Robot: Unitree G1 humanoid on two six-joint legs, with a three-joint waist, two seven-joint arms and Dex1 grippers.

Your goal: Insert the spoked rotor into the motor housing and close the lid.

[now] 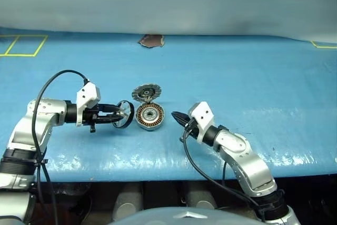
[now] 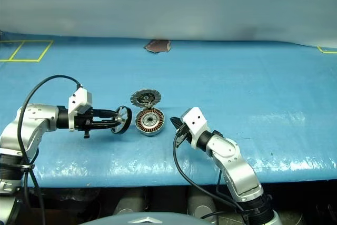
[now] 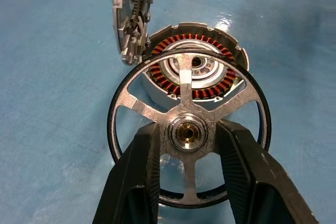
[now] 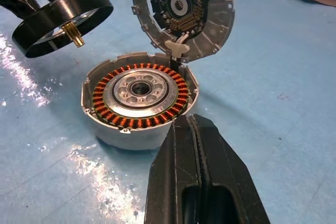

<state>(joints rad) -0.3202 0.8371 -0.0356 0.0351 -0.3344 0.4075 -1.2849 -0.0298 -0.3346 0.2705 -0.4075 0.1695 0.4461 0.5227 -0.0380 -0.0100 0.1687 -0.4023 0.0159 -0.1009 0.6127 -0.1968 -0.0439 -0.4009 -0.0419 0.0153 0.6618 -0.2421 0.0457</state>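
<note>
1. Rotor [image 1: 124,114]: spoked wheel, clamped at its hub between the two fingers [image 3: 136,171] of the left gripper [image 1: 117,114]. Carried tilted, off the table [image 1: 253,88], just left of the housing and apart from it.
2. Housing [image 1: 150,116]: round puck flat on the table, open side up, copper windings around a silvery centre all exposed. Landmark for every entry here.
3. Lid [image 1: 146,93]: hinged at the housing's far edge, standing nearly upright, segmented inner face towards the robot. Not yet closed.
4. Right gripper [image 1: 179,119]: fingers pressed together, holding nothing, just right of the housing, tips aimed at it.
5. Governing relation, as judged: the housing lies straight past the left gripper's tips. The rotor's axle slants down towards the housing while the housing's bore points up, so the wheel likely must tip flatter, then go above the centre and down. Left arm carries it.
</note>
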